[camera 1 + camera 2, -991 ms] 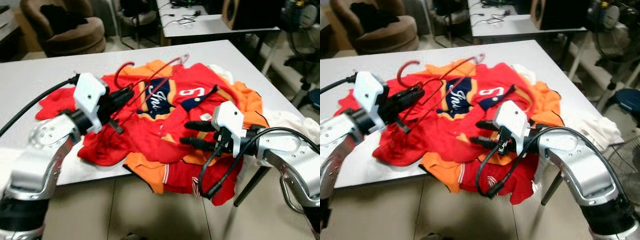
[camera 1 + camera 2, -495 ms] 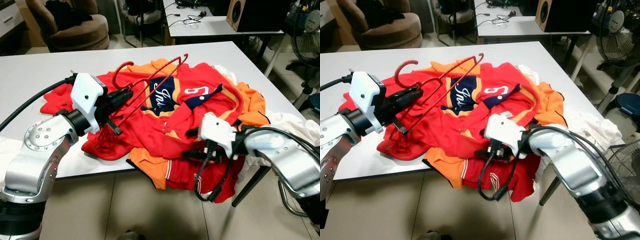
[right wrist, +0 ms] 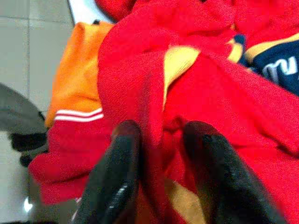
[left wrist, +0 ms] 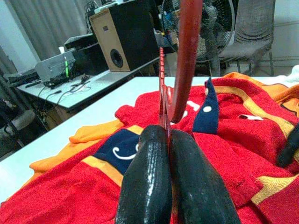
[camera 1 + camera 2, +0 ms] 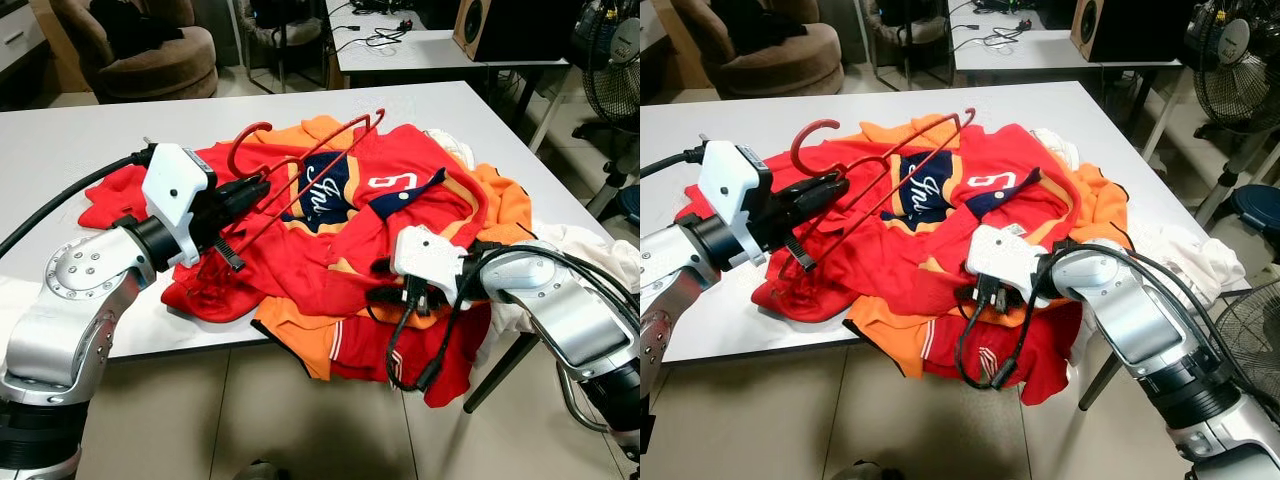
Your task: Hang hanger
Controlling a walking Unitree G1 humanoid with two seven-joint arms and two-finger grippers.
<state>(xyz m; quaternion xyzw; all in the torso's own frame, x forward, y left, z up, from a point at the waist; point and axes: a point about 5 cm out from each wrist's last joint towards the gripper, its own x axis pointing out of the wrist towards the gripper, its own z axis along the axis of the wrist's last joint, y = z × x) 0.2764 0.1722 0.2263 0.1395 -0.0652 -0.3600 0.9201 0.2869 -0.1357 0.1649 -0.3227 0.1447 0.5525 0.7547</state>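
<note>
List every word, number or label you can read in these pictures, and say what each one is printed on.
"6": white numeral on the red jersey lying on the table.
White script on the jersey's navy panel: begins "In", the rest too blurred to read.
Markings on the speaker: too small to read.

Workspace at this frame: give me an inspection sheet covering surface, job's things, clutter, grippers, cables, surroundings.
Surface: white table, front right part under clothes.
Job's things: red hanger raised over the heap, hook up; red jersey lying on the pile.
Clutter: orange garments and white cloth hanging over the table edge.
Grippers: left gripper shut on the hanger; right gripper with a fold of red fabric between its fingers.
Cables: black cables along both arms.
Surroundings: brown armchair, speaker, fan.
</note>
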